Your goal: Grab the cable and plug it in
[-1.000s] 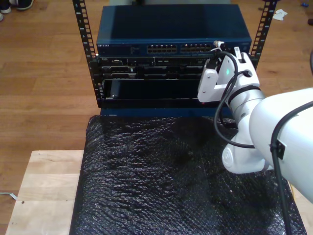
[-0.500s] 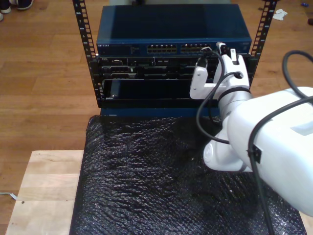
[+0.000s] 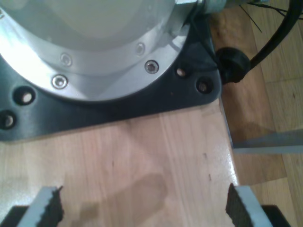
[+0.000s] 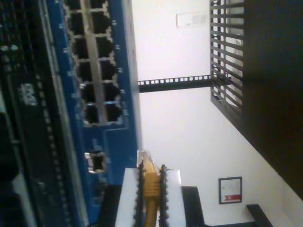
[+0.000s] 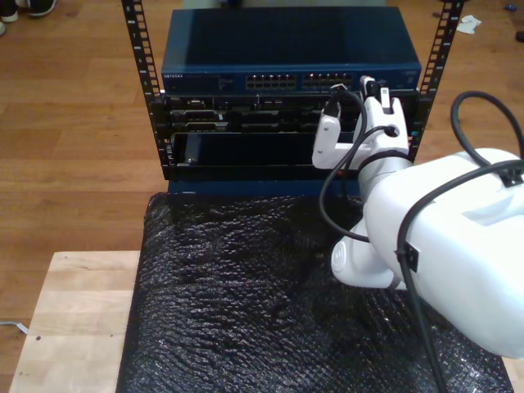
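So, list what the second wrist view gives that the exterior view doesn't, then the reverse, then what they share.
Second wrist view: the yellow cable clamped between the pads of my second end effector, and a framed picture on a white wall. Exterior view: the black wrinkled mat, the wooden table under it and the wooden floor. Both: the blue switch with its rows of ports, and the perforated black rack.

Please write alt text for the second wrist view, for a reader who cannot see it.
My second gripper is shut on the yellow-orange cable, its plug tip pointing toward a blue network switch with rows of empty dark ports. Behind are a white wall and a black perforated rack rail.
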`<state>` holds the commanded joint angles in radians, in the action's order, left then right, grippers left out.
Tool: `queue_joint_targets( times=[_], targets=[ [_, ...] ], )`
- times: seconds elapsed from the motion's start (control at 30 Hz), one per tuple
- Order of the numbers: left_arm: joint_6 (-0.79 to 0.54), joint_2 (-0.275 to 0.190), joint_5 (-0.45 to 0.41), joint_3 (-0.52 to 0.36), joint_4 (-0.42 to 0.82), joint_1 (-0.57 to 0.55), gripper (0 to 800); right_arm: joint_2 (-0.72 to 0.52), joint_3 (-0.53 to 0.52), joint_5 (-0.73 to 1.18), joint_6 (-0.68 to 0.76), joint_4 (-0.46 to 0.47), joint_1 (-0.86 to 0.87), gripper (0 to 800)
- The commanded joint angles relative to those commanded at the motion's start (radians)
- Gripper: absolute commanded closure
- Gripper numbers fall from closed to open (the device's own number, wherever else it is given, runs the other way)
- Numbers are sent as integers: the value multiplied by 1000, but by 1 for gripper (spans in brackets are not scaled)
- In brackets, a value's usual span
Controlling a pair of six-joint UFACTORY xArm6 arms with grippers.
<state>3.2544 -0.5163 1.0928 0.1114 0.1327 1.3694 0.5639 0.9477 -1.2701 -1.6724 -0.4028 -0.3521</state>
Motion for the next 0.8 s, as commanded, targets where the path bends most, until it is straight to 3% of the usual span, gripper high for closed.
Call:
queue_joint_targets(
  times=[0.8],
  targets=[
    [0, 2, 0, 0, 0, 0, 0, 64, 80, -17, -6, 31, 0, 800]
  ],
)
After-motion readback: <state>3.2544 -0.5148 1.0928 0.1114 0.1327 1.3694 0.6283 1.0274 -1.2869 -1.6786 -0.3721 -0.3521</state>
